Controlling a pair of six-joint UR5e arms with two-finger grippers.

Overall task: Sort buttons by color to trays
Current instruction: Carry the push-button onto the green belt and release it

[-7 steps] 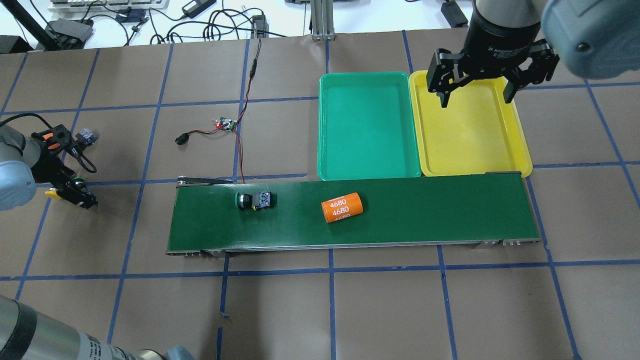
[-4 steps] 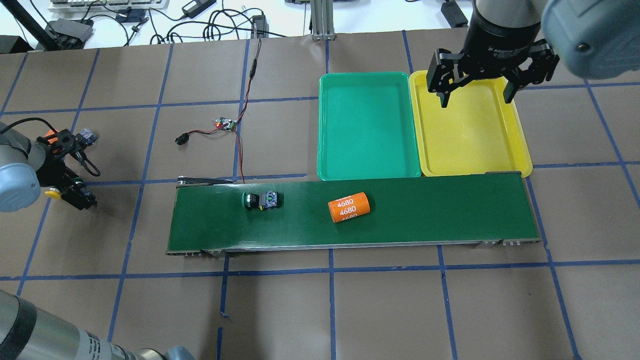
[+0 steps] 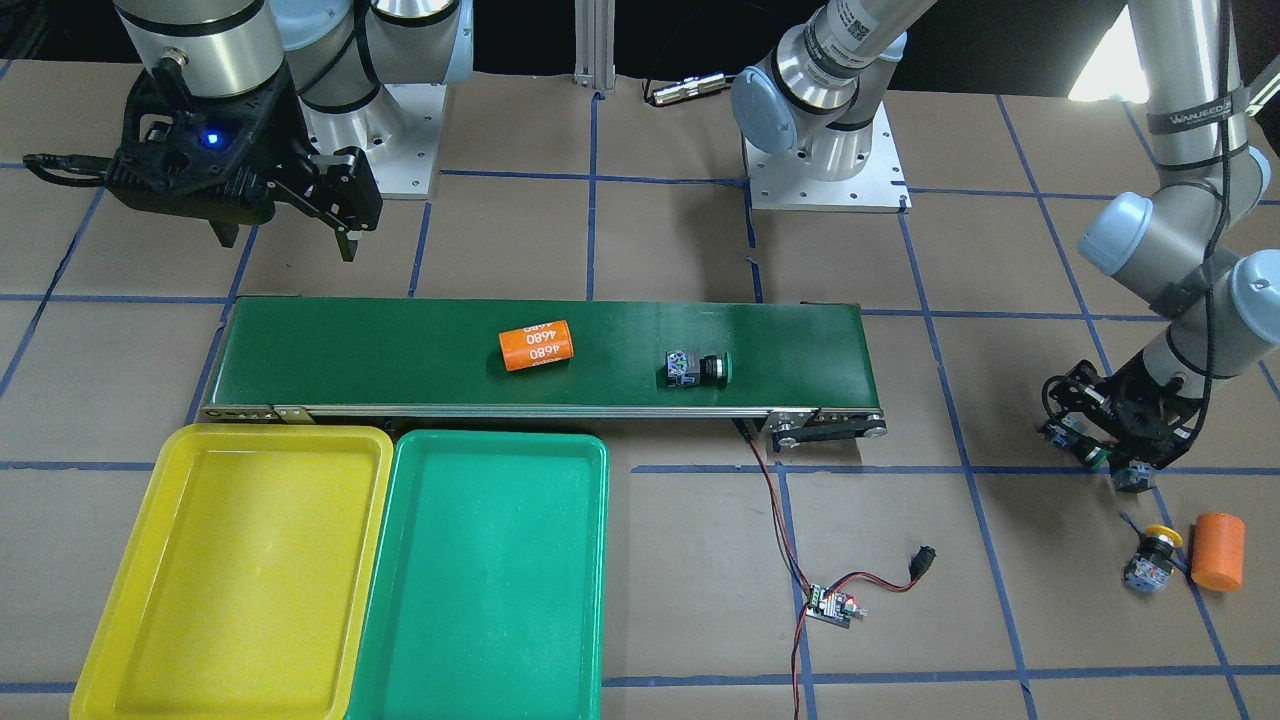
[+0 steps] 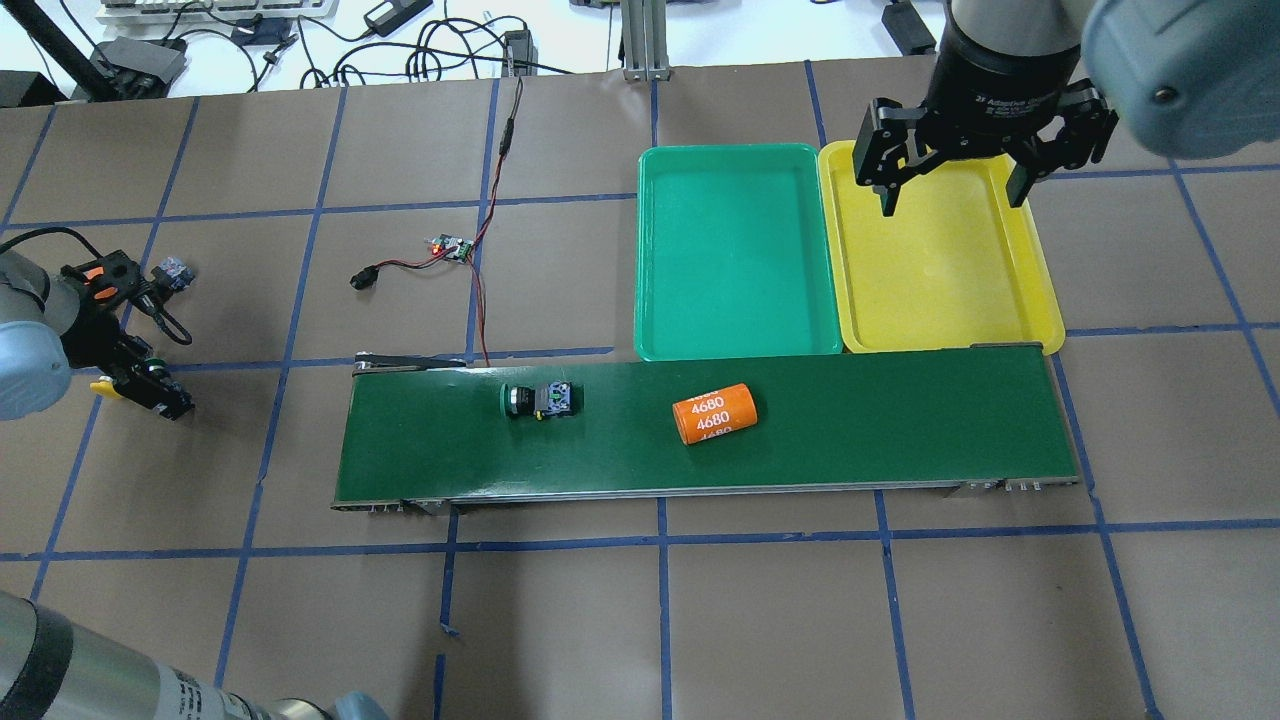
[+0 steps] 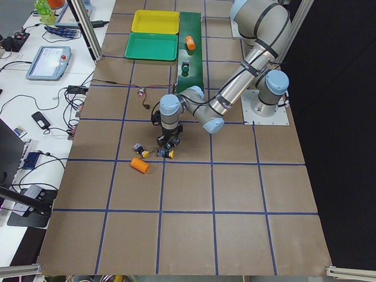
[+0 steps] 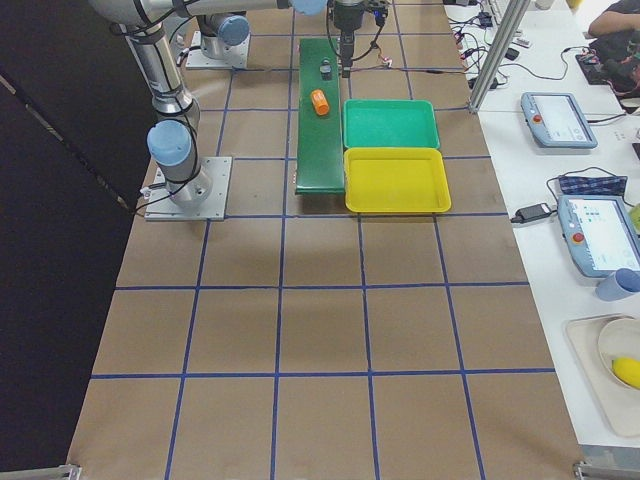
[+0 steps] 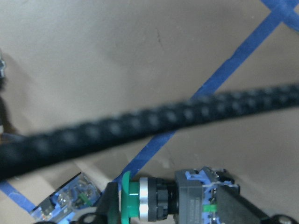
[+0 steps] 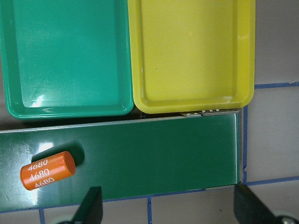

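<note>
Where the brown-papered table (image 4: pixel 700 620) is ruled into squares by blue tape, we note the long dark green conveyor belt (image 4: pixel 900 430) lying across its middle. The green tray (image 4: pixel 735 260) and the yellow tray (image 4: pixel 940 280) sit side by side and touching along the belt's far edge at its right end. The right gripper (image 4: pixel 953 200) hangs high near that end of the belt. Its jaws are spread wide with nothing between them, and it is well apart from every button. The left gripper (image 3: pixel 1100 458) is low at the table, off the belt's left end. In its wrist view a second green-capped button (image 7: pixel 159 201) lies on its side between the fingers (image 7: pixel 108 207). One finger is beside the cap and the other beside the contact block, but the jaws are open, not closed on it. An orange cylinder marked 4680 (image 4: pixel 714 412) lies on its side mid-belt. A plain orange cylinder (image 3: pixel 1218 565) lies on the table beyond the left gripper. A green-capped button (image 4: pixel 540 400) lies on its side on the belt, left of the marked cylinder and apart from it. A yellow-capped button (image 3: pixel 1153 562) sits just beside the plain cylinder. Another yellow cap (image 4: pixel 101 388) shows just beside the left gripper. A small circuit board (image 3: pixel 832 605) with red-black wires lies on the far side of the belt.
</note>
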